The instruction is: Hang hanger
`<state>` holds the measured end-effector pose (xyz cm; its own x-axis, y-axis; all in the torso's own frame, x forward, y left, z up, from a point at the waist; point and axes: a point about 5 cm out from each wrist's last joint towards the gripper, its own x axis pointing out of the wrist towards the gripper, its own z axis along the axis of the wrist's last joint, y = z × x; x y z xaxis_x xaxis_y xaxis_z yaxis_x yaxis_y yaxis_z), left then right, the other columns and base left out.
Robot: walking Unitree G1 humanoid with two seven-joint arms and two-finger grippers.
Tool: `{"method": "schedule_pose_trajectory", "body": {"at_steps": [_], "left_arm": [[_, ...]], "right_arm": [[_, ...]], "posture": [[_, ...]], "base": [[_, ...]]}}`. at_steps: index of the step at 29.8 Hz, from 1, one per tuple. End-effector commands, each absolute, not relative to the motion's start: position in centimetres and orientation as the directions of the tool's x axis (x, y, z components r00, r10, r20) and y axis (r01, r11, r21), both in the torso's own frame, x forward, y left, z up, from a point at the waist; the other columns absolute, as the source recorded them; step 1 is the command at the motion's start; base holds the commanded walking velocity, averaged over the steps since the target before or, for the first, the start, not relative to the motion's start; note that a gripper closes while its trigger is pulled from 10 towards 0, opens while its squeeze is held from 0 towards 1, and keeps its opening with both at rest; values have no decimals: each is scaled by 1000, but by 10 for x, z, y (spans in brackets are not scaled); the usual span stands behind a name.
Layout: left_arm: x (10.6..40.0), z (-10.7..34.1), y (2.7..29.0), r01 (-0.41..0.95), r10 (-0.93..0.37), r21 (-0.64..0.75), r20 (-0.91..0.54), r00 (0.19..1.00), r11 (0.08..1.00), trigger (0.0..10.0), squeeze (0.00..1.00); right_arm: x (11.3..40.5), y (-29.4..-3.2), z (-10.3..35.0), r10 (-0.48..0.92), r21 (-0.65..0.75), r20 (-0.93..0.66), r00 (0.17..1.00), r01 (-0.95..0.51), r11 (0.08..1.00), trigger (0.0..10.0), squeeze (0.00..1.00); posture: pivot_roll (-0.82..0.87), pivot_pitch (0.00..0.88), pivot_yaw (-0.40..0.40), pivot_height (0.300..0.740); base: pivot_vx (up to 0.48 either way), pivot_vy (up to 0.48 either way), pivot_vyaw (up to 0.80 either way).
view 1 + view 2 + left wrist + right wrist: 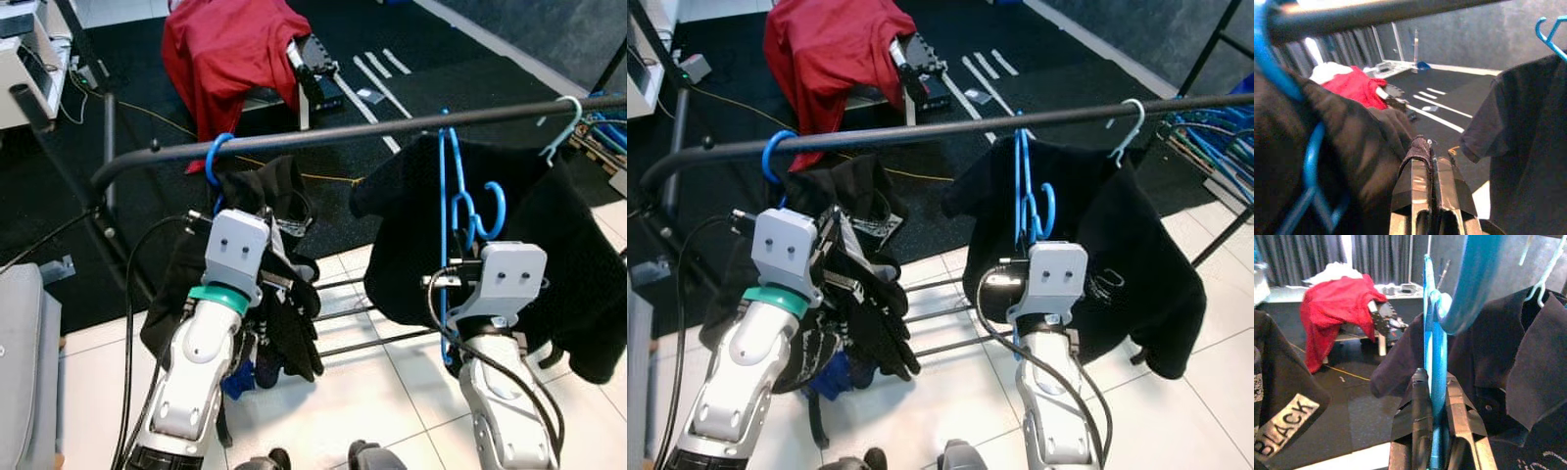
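Right gripper [1432,396] clamped on blue hanger [453,211], held upright just beneath the rail [392,127], beside a hung black shirt [568,255]. Left gripper [1431,169] pinches black garment [284,284] on another blue hanger [216,157].

"BLACK" — white patch, black garment [1283,421]
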<state>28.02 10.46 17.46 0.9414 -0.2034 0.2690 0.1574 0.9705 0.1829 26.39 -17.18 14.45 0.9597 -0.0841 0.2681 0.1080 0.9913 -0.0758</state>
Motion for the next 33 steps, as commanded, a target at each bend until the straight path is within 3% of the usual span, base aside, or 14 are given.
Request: {"method": "schedule_pose_trajectory", "body": {"at_steps": [1, 11, 22, 33], "left_arm": [[279, 175, 106, 143, -192, 186, 279, 941, 972, 10000, 0], [279, 175, 107, 142, -191, 186, 279, 941, 972, 10000, 0], [281, 168, 116, 102, -141, 164, 249, 958, 981, 10000, 0], [287, 181, 130, 3, -61, 186, 308, 949, 983, 10000, 0]], "right_arm": [[263, -173, 143, -87, -75, 265, 960, 110, 991, 10000, 0], [266, -166, 157, -38, -89, 313, 949, 69, 994, 10000, 0], [284, -129, 177, 178, -107, 349, 920, -150, 983, 10000, 0], [315, -138, 181, 137, -34, 318, 938, -134, 990, 10000, 0]], "posture": [[-169, 4, 55, 740], [-167, 8, 60, 740], [-115, 15, 32, 740], [-36, 13, -14, 740]], "base": [[-375, 0, 0], [-373, 0, 0], [-373, 0, 0], [-369, 0, 0]]}}
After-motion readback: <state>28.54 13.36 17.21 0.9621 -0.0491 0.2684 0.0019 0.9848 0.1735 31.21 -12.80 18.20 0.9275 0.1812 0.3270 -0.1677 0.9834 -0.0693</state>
